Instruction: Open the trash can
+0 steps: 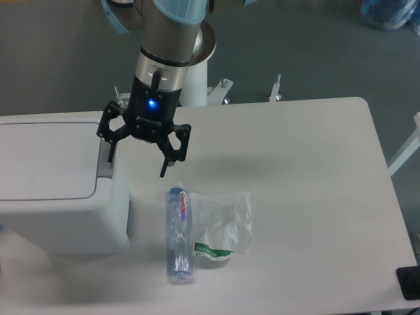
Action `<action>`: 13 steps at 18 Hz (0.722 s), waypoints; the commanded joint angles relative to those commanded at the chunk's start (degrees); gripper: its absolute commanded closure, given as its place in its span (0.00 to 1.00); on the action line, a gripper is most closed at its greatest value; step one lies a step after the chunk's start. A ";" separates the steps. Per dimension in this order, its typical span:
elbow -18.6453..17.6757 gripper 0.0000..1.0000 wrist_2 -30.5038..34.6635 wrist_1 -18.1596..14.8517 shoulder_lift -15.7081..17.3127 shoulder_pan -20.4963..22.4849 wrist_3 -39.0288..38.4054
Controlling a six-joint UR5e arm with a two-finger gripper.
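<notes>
Here, you see the trash can point(56, 190) standing at the left end of the white worktop point(308, 197), with its flat lid down; its left side is cut off by the picture edge, and its lower front ends well above the bottom edge. The gripper point(136, 157) hangs over the can's right rim with its fingers point(165, 165) spread wide and nothing between them. One finger stands over the grey push tab point(105, 168), hiding part of it; you cannot tell whether that fingertip touches the tab. The other finger points down over bare worktop, just right of the can. A blue light shows on the gripper body. The arm above is cut off by the top edge. A clear bottle point(178, 234) lies on its side just right of the can, apart from it. A clear bag point(223, 226) with green print lies against the bottle's right side; its print is too small to read.
</notes>
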 joint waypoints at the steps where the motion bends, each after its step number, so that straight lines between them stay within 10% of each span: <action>1: 0.00 0.00 0.00 0.00 0.00 0.00 0.00; 13: -0.44 0.00 0.09 0.18 0.00 0.00 0.09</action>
